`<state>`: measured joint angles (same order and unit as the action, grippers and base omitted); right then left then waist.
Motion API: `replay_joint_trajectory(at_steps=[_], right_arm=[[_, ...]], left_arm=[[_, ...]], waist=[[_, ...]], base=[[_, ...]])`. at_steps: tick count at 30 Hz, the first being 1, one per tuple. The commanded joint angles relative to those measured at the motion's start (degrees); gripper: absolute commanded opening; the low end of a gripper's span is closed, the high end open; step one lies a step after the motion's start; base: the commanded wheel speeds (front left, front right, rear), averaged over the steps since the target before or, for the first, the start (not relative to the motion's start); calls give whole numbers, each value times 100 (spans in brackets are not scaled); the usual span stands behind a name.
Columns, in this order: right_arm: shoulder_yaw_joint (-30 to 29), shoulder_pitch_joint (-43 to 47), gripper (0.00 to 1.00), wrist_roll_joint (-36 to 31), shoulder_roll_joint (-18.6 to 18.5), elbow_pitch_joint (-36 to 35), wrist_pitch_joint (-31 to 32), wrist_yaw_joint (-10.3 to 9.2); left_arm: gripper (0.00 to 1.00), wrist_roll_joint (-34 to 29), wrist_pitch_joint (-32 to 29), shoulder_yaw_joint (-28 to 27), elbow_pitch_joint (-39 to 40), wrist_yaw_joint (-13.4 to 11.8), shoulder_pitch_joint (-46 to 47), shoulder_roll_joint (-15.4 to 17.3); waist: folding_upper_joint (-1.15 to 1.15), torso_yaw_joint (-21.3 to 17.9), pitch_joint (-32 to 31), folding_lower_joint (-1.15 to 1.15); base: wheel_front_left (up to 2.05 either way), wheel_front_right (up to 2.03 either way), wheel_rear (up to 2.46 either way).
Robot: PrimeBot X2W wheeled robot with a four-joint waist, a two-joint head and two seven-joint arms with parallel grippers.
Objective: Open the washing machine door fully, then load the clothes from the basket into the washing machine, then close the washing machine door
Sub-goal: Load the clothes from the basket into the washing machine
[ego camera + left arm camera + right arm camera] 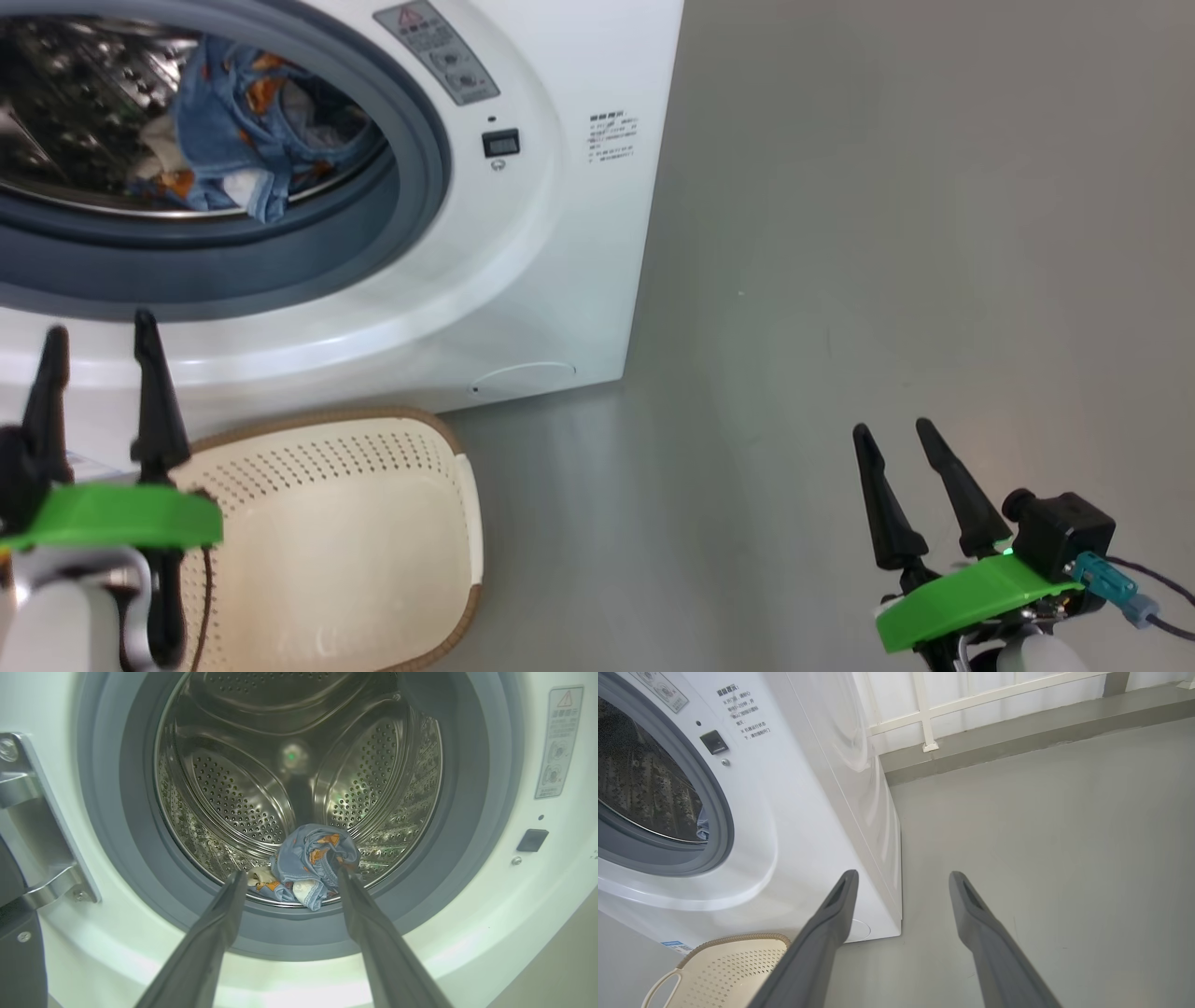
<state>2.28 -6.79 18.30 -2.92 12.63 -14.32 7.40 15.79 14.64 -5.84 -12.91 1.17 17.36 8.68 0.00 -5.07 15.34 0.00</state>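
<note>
The left gripper [100,331], dark fingers spread and unladen, is held before the mouth of the big white washing machine [579,233], near the cream perforated brown-rimmed basket [327,417]. The right gripper [892,429], likewise spread, is poised over open grey floor [887,233]. Light-blue printed clothes [313,863] are bunched at the front lip of the steel drum [224,788].

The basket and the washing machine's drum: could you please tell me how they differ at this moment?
The basket is cream plastic with a brown rim; the drum is shiny steel. The basket sits on the floor with nothing seen inside; the drum holds the clothes near its front lip. The basket opens upward; the drum opens forward. Both are perforated.
</note>
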Motion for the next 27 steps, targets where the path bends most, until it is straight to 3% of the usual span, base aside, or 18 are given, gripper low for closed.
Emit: replay_joint_trajectory(at_steps=[1,19,27], right_arm=[[121,99,100,18,4,-135,-68,9],[283,293,100,-410,4,-383,-68,9],[231,345,100,-486,4,-434,-68,9]], left_arm=[[100,-71,35,-219,288,-34,-164,131],[100,-526,36,-454,1487,-21,-1856,-383],[100,-729,36,-528,1640,-19,-2312,-528]], waist=[[0,-17,-146,0],[0,-71,-493,0],[0,-41,-574,0]], base=[[0,0,0],[0,0,0],[0,0,0]])
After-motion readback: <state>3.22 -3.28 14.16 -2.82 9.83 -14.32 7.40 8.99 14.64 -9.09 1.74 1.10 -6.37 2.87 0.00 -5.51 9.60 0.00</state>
